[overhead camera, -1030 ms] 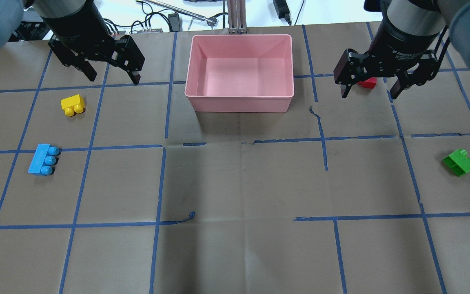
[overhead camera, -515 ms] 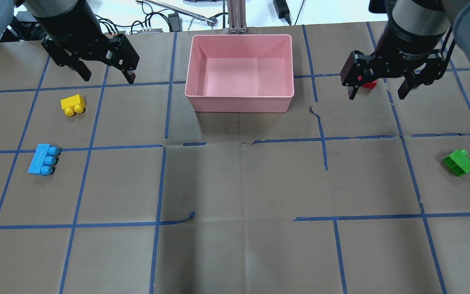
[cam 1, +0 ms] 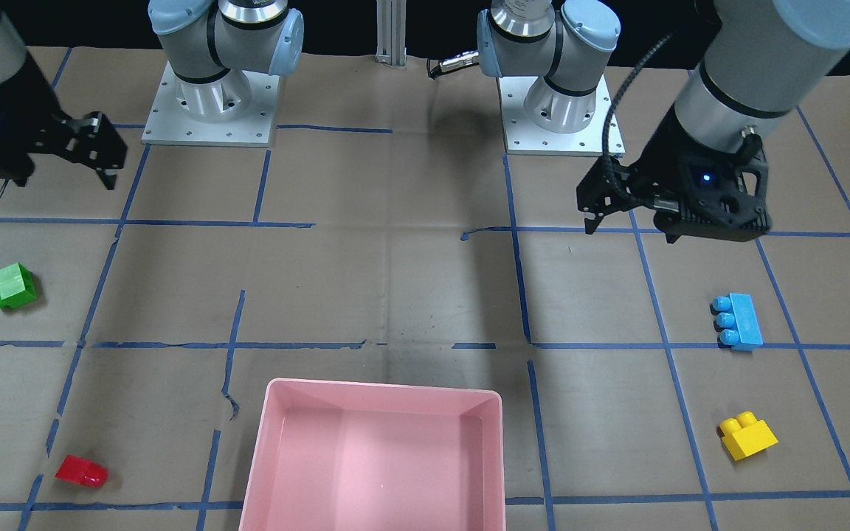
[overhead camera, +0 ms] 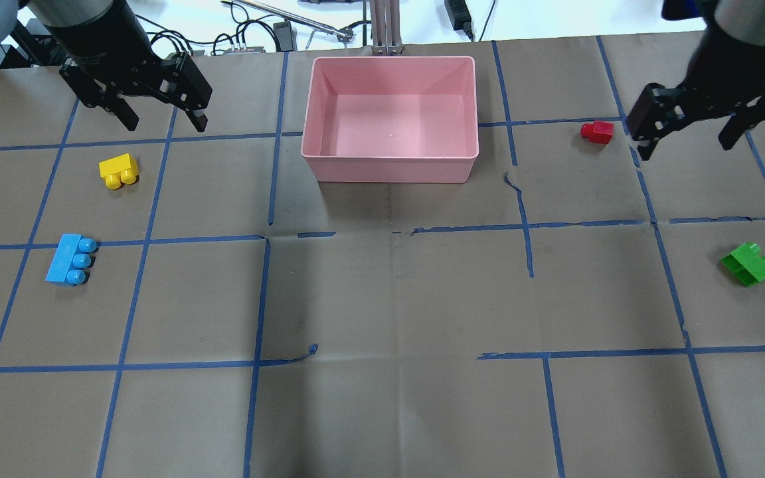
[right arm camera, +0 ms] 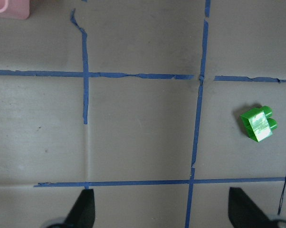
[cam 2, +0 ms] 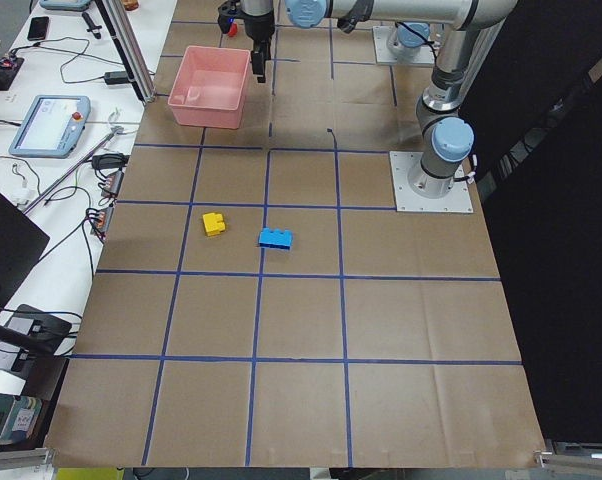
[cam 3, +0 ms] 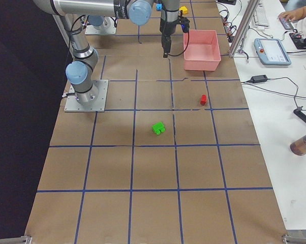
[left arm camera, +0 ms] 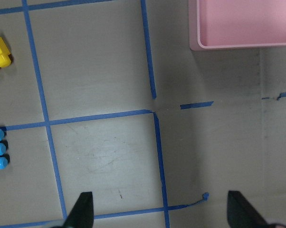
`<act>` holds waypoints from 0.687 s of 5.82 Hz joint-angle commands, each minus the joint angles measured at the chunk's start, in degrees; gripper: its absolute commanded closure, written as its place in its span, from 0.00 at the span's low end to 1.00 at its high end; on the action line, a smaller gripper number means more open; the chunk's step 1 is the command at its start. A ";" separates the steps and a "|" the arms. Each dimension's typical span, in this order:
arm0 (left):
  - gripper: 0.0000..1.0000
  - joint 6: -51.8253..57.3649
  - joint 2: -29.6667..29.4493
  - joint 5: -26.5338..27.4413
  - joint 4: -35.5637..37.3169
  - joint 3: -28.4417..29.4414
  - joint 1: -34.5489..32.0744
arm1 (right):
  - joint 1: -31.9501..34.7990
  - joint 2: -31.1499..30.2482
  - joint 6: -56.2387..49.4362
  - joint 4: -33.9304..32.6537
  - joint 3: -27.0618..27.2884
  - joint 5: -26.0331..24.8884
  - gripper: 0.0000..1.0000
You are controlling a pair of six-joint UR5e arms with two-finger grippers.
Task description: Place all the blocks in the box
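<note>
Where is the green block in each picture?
Front-facing: green block at left edge, mid-height.
Overhead: block at right edge, mid-height.
Exterior left: not in it.
Exterior right: block near centre.
Left wrist: not in it.
Right wrist: block at right, mid-height.
Landmark: pink box, in all six.

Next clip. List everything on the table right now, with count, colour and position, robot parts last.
box: 1, pink, far middle of the table, empty.
yellow block: 1, yellow, left of the box.
blue block: 1, light blue, three studs, left side, nearer the robot than the yellow one.
red block: 1, red, right of the box.
green block: 1, green, far right, nearer the robot than the red one.
table: 1, brown paper with a blue tape grid.
left gripper: 1, black, open and empty, raised over the left half.
right gripper: 1, black, open and empty, raised over the right half.
</note>
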 commanded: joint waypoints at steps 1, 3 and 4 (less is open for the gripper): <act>0.00 8.86 -3.10 0.13 0.24 -2.30 10.11 | -11.18 0.85 -17.14 -0.39 0.13 0.29 0.00; 0.00 23.42 -3.72 0.39 7.39 -9.14 19.81 | -15.52 2.60 -25.70 -4.07 0.13 0.29 0.00; 0.00 29.98 -5.90 1.79 14.76 -12.65 24.64 | -17.45 3.22 -29.22 -4.87 0.04 0.29 0.00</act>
